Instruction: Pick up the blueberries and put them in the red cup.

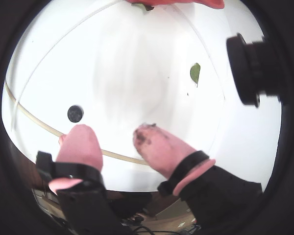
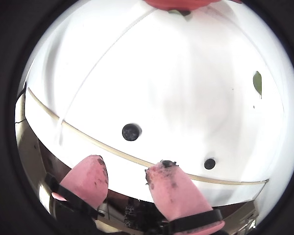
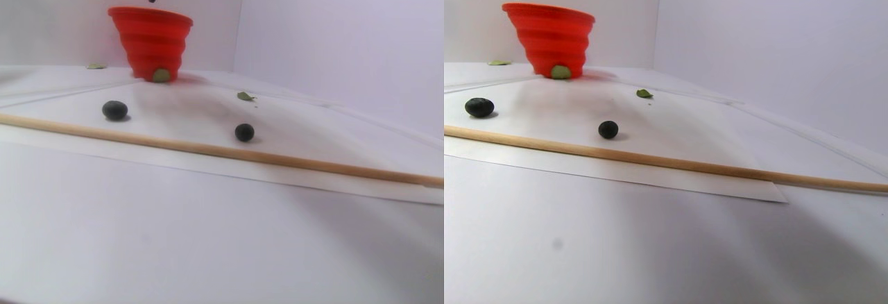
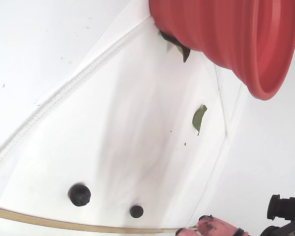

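Pink fingertips (image 2: 169,188) of the hand (image 2: 123,177) are filling the bottom of both wrist views, soiled dark at their ends, spread apart and gripping nothing. Just beyond them, two blueberries are lying on the white desk (image 3: 208,248): the larger blueberry (image 2: 131,131) is sitting ahead of the gap between the fingers, and the smaller blueberry (image 2: 209,163) is resting off to the right in that wrist view. A thin wooden rod (image 3: 208,149) is running across the desk on the near side of both berries in the stereo pair view. Farther back, the red cup (image 3: 151,40) is standing upright by the white wall, well apart from the berries, and the hand is hovering well away from it. One green leaf (image 4: 198,118) is lying flat between berries and cup, and another leaf (image 3: 161,76) is touching the cup's base.
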`<state>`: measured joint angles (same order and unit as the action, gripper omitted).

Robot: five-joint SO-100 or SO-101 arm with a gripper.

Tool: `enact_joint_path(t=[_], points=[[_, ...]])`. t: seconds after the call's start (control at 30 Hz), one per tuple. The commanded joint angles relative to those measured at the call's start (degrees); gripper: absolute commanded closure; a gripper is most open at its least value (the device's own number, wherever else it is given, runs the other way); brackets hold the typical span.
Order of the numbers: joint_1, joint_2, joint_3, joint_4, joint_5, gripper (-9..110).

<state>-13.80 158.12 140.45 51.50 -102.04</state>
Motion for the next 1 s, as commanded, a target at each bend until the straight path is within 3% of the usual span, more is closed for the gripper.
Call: enact_joint_path(t=[0.0,0.5,0.97], points=[[0.70,3.60,-0.35,0.79,-0.26,86],[2.29,4.92,9.84,-1.14,-1.41,85],[5.27,-3.87,16.88,-13.89,-2.64,84]])
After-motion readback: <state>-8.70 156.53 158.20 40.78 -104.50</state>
